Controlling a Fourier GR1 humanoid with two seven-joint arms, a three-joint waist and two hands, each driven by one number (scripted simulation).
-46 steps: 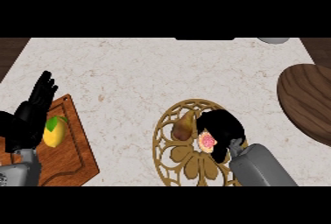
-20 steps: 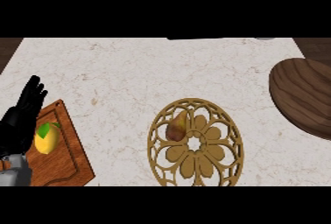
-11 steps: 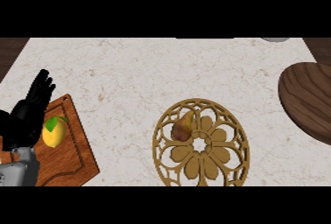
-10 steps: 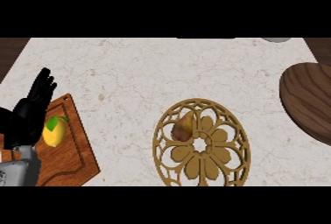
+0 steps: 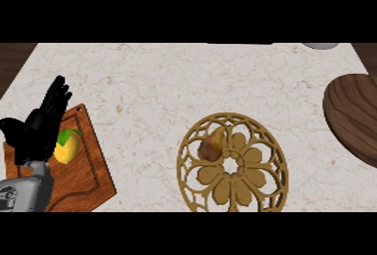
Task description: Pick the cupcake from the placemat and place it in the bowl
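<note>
Spread and upright, my left hand point(image 5: 40, 127) rests over the board point(image 5: 85, 172), partly hiding a lemon point(image 5: 67, 146) on it. Right of the board, a brownish thing point(image 5: 212, 145), perhaps a pear, lies on the placemat point(image 5: 233, 164). Farther right, the bowl point(image 5: 355, 117) is cut off.

The table point(image 5: 169, 84) has a pale marbled top. At its left side lies a wooden cutting board point(image 5: 85, 172) with a reddish-brown surface and a groove running along its edge. On the board rests a yellow fruit point(image 5: 66, 148) with a green patch at its upper end. At the far edge of the table, toward the right, part of a grey round object point(image 5: 321, 45) shows; it cannot be identified.
</note>
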